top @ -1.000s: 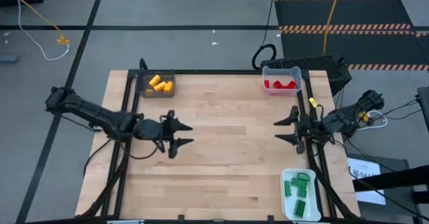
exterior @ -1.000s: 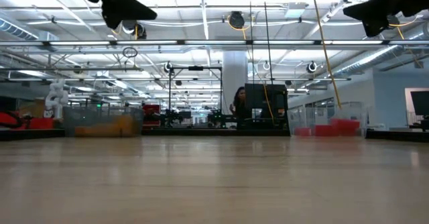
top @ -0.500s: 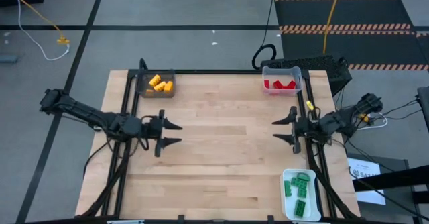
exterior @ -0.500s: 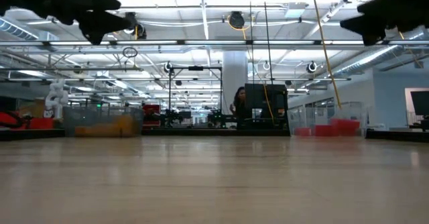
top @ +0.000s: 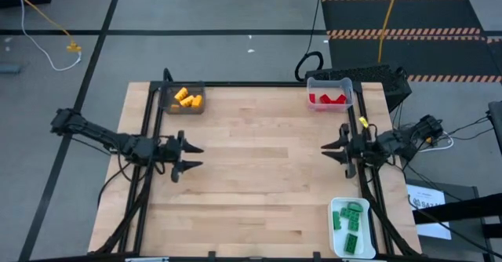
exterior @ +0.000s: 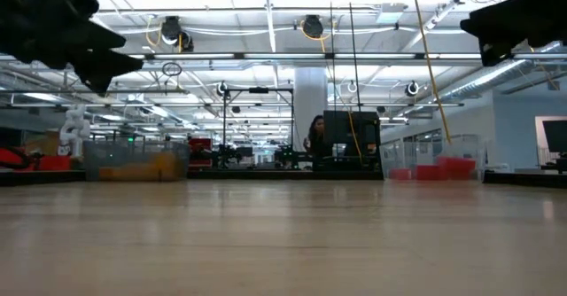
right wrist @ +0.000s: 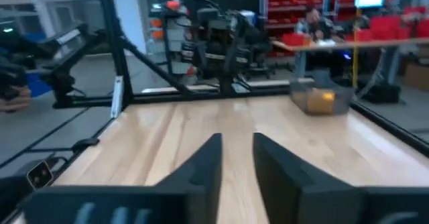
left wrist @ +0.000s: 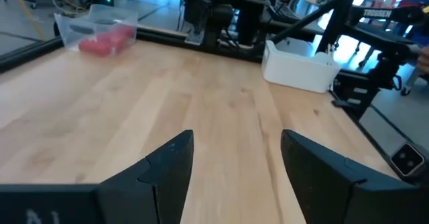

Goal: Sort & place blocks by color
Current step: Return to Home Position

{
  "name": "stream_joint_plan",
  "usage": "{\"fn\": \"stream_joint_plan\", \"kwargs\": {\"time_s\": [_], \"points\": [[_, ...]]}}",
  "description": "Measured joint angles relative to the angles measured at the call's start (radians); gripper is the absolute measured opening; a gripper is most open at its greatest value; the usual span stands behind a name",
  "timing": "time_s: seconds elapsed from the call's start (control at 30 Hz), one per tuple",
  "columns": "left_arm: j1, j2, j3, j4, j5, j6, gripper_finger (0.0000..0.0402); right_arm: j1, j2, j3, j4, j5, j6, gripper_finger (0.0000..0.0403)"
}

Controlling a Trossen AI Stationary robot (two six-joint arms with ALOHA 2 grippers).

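Note:
Every block I can see lies in a tray. Yellow-orange blocks [top: 187,99] are in the dark grey tray [top: 168,105] at the far left. Red blocks [top: 328,99] are in the clear tray [top: 329,82] at the far right. Green blocks [top: 350,223] are in the white tray [top: 332,234] at the near right. My left gripper [top: 196,157] hovers open over the table's left part, nothing between its fingers [left wrist: 167,167]. My right gripper [top: 326,152] hovers at the right edge, its fingers [right wrist: 208,160] a narrow gap apart, also empty.
Bare wood [top: 263,168] lies between the two grippers. Black frame rails run along the table's left [top: 146,160] and right [top: 365,191] edges. Beyond the far edge stand a dark machine [exterior: 351,141] and a person [exterior: 315,135].
My left gripper has drawn back toward the table's left edge and sunk lower, staying open. My right gripper's fingers have come much closer together, with nothing between them. No block has moved.

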Motion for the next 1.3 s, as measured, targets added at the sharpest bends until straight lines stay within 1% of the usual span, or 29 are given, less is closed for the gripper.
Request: {"fn": "stream_joint_plan", "kwargs": {"time_s": [0.07, 0.13, 0.17, 0.23, 0.33, 0.43, 0.47, 0.6, 0.73, 0.87, 1.13, 1.3], "points": [[-0.008, -0.017, -0.019, 0.005, 0.0, -0.009, 0.0217, -0.001, 0.0, -0.04, 0.067, -0.034, -0.039, 0.0047], [-0.017, -0.032, -0.035, 0.006, 0.0, -0.009, 0.0197, -0.001, 0.0, -0.081, 0.123, -0.047, -0.065, 0.0018], [-0.021, -0.039, -0.041, 0.006, 0.0, -0.009, 0.0183, -0.001, -0.001, -0.1, 0.134, -0.047, -0.073, 0.0009], [-0.027, -0.051, -0.053, 0.006, 0.002, -0.01, 0.015, -0.009, -0.004, -0.133, 0.143, -0.045, -0.076, 0.0006], [-0.043, -0.062, -0.061, 0.003, 0.035, -0.014, 0.0092, -0.041, -0.014, -0.183, 0.196, -0.053, -0.057, 0.0004], [-0.058, -0.063, -0.061, -0.003, 0.052, -0.014, 0.0028, -0.082, -0.016, -0.198, 0.217, -0.097, -0.059, 0.0001], [-0.062, -0.063, -0.061, -0.006, 0.053, -0.011, 0.0014, -0.097, -0.016, -0.198, 0.218, -0.103, -0.064, 0.0001], [-0.066, -0.062, -0.061, -0.04, 0.053, -0.009, 0.0009, -0.165, -0.023, -0.197, 0.217, -0.157, -0.073, 0.0], [-0.066, -0.063, -0.061, -0.047, 0.053, 0.003, 0.0004, -0.234, -0.023, -0.198, 0.202, -0.255, -0.049, 0.0], [-0.066, -0.076, -0.061, -0.05, 0.053, 0.01, 0.0003, -0.283, -0.024, -0.198, 0.189, -0.307, -0.029, 0.0], [-0.069, -0.155, -0.061, -0.081, 0.054, -0.008, 0.0002, -0.289, -0.024, -0.199, 0.195, -0.308, -0.032, 0.0], [-0.082, -0.215, -0.046, -0.128, 0.041, -0.013, 0.0001, -0.289, -0.024, -0.199, 0.193, -0.278, -0.054, 0.0]]}}
